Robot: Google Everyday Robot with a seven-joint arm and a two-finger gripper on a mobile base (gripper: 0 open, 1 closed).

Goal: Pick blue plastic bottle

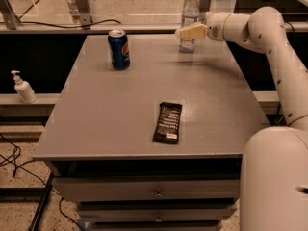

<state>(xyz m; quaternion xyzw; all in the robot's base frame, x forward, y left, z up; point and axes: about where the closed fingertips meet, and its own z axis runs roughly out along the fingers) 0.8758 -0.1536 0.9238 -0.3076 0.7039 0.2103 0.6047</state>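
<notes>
The blue plastic bottle (pixel 190 11) is tall, slim and clear, with a white cap. It stands upright at the far right edge of the grey table (pixel 120 109). My gripper (pixel 188 32) reaches in from the right at the end of the white arm (pixel 260 28). It sits level with the bottle's lower half, covering its middle. The bottle's base still shows on the table below the gripper.
A blue Pepsi can (pixel 119 49) stands at the far left of the table. A dark snack bar (pixel 168 122) lies near the front middle. A white pump dispenser (pixel 22 87) stands on a ledge to the left. My white base (pixel 274 182) fills the lower right.
</notes>
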